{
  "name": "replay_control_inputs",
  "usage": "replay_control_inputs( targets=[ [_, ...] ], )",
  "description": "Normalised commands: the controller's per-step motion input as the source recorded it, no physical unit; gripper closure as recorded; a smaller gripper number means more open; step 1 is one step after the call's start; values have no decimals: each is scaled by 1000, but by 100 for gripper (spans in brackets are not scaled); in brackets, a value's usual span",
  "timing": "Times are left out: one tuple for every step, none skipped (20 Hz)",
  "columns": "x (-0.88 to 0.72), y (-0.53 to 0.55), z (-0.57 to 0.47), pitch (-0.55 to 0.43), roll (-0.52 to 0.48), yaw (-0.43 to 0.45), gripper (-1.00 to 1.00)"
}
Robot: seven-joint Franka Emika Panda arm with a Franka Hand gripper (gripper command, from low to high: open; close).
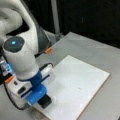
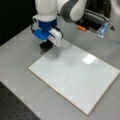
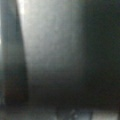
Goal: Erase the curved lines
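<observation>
A white board (image 1: pixel 75 87) lies on a grey table (image 1: pixel 105 52). The robot arm's pincer (image 1: pixel 45 101), below a blue mount, sits at the board's corner, at about 7 o'clock in a front view and 10 o'clock in a front view (image 2: pixel 46 47). A black block eraser (image 2: pixel 45 46) is clamped in it, held well above the board.

The curve lines are barely visible: only a faint dark fleck (image 2: pixel 66 79) near the board's centre, well apart from the eraser.

Judging by this, the wiping looks largely done or paused. The wrist view shows only a dark blur.
</observation>
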Motion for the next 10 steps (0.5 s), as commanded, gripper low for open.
replay_control_inputs(
  targets=[
    [213, -371, -132, -54, 18, 192, 100],
    [243, -361, -128, -43, 34, 168, 100],
    [264, -351, -119, -39, 49, 159, 100],
    [283, -344, -97, -27, 69, 140, 100],
    [274, -314, -58, -13, 85, 116, 100],
    [288, -318, -44, -6, 103, 106, 100],
    [294, -311, -21, 7, 119, 96, 100],
    [288, -301, 1, 15, 127, 80, 100],
    [283, -296, 18, 23, 131, 73, 100],
    [282, -296, 23, 27, 137, 70, 100]
  ],
)
